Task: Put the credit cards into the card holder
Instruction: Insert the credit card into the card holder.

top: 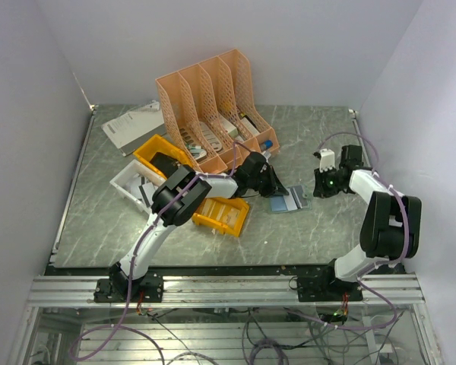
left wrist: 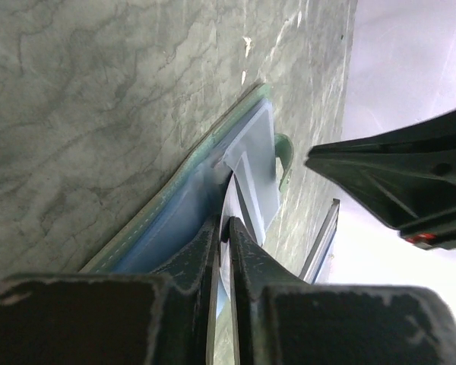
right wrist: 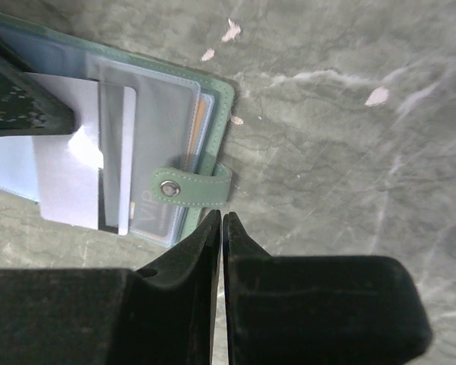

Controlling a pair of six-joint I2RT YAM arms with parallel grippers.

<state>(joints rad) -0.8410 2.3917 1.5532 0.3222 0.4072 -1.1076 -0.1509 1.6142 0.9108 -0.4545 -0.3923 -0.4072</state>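
Nearest us, the right claw [right wrist: 221, 217] hangs just beside the strap side of the card holder [right wrist: 222, 106]. It is pressed to a hairline slit and has nothing in it. It touches neither the holder nor any card.

The left claw [left wrist: 223, 224] comes in from the opposite side. Its slit is narrow, and the edge of a pale card [left wrist: 254, 179] sits inside it. We cannot tell whether the claw pinches the card or only brackets it.

The holder lies open and flat on the surface [top: 99, 220], between the two claws. Its strap [right wrist: 194, 188] lies loose over the right-hand page.

Progress, as we judge it:
- The pale card's leading edge is under the clear sleeve [right wrist: 159, 99], but most of the card lies out over the blue left page. Insertion has begun and is not finished.
- A tan card [right wrist: 201, 114] shows as a thin edge deeper in the sleeves, so at least one card appears stowed.
- What is left is to slide the pale card fully home.
- We cannot make out any further loose cards from the overhead view, as they would be too small to tell.

Farther back are a yellow bin [top: 222, 215], a file rack [top: 213, 99] and papers [top: 133, 125]. None of them is touched by either claw.
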